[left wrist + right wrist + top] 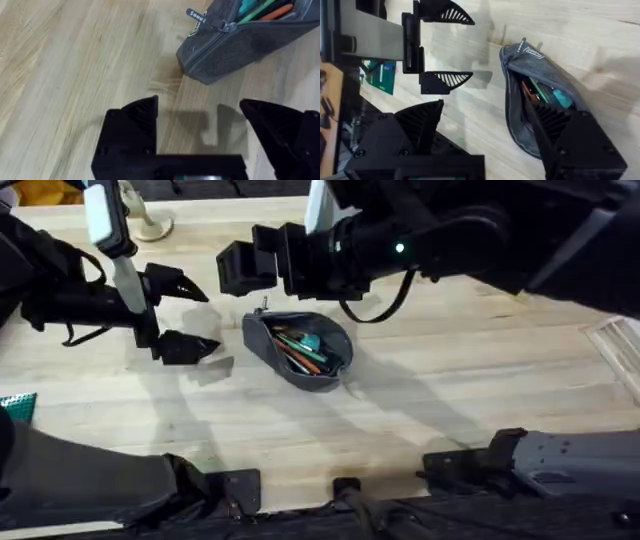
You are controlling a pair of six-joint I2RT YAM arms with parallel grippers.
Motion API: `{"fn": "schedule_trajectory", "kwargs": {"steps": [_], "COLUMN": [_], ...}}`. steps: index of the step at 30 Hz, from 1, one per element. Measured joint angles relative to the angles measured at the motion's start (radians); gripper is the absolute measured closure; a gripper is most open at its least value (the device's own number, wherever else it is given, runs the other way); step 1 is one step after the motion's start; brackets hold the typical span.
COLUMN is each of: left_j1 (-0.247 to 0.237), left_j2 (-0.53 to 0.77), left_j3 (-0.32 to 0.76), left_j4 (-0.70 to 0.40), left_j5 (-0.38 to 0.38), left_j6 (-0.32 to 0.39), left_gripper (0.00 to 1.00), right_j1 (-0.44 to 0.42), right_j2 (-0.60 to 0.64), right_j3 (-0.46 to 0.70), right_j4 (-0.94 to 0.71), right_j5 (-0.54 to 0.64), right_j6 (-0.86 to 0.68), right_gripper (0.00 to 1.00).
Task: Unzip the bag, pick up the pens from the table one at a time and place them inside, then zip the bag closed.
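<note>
Bag (300, 350) lies mid-table (480, 370), unzipped, mouth gaping; pens (300, 348) inside, orange and teal. Zip pull (197, 17) sits at bag's end toward left arm. Long axis slants from that end down and away toward right. Left gripper (190, 315) just beside pull end, released, empty. Right gripper (245, 265) beyond bag, released, empty. Judgement: only closing remains; left gripper appears nearer pull.

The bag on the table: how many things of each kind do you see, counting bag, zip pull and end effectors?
Bag, grey, open, pens inside: 1
Zip pull: 1
End effectors, both open: 2 (left end effector, right end effector)
Total: 4
</note>
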Motion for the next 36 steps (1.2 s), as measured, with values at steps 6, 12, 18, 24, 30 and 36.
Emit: {"fn": "schedule_trajectory", "kwargs": {"steps": [6, 12, 18, 24, 30, 36], "left_j1": [0.0, 0.0, 0.0, 0.0, 0.0, 0.0], "left_j2": [0.0, 0.0, 0.0, 0.0, 0.0, 0.0], "left_j3": [0.0, 0.0, 0.0, 0.0, 0.0, 0.0], "left_j4": [-0.005, -0.012, -0.012, -0.012, -0.012, -0.012], "left_j5": [0.0, 0.0, 0.0, 0.0, 0.0, 0.0], "left_j6": [0.0, 0.0, 0.0, 0.0, 0.0, 0.0], "left_gripper": [0.008, 0.008, 0.008, 0.008, 0.008, 0.008], "right_j1": [0.0, 0.0, 0.0, 0.0, 0.0, 0.0], "right_j2": [0.0, 0.035, 0.095, 0.131, 0.214, 0.289], "right_j3": [0.0, 0.003, 0.003, 0.003, 0.003, 0.003], "right_j4": [-0.001, 0.001, 0.0, 0.014, 0.11, 0.136], "right_j5": [0.033, 0.145, 0.195, 0.209, 0.125, 0.052], "right_j6": [0.022, 0.02, -0.032, -0.069, -0.182, -0.223], "right_gripper": [0.004, 0.004, 0.004, 0.004, 0.004, 0.003]}}
